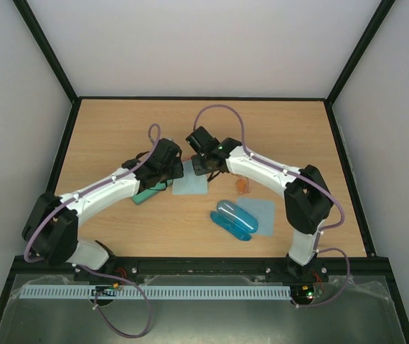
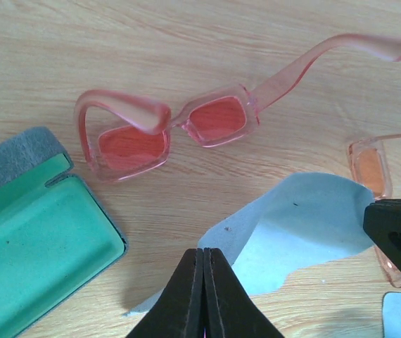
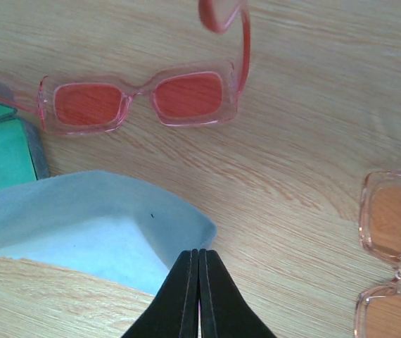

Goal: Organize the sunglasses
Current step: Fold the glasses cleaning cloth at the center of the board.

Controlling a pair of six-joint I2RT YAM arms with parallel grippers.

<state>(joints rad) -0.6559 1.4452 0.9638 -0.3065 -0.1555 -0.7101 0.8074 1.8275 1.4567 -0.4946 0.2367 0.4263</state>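
Red-pink sunglasses (image 2: 172,130) loose on the counter (image 2: 186,42), just beside the open green case (image 2: 39,246). Orange sunglasses (image 3: 390,260) loose too, on the far side of a rumpled blue cloth (image 2: 306,225). Neither pair cased yet, by the look of it. Blue case (image 1: 234,218) well apart, touching a second cloth (image 1: 265,208). Left claw (image 2: 204,299) and right claw (image 3: 198,299) both pressed tight shut at the rumpled cloth's edges; cannot tell whether pinching it. Nearly everything left to do

Open green case (image 2: 39,246) on wooden table (image 1: 118,129), pale blue cloth (image 2: 306,225) beside it, blue case (image 1: 234,218), seemingly open, overlapping second cloth (image 1: 263,209)
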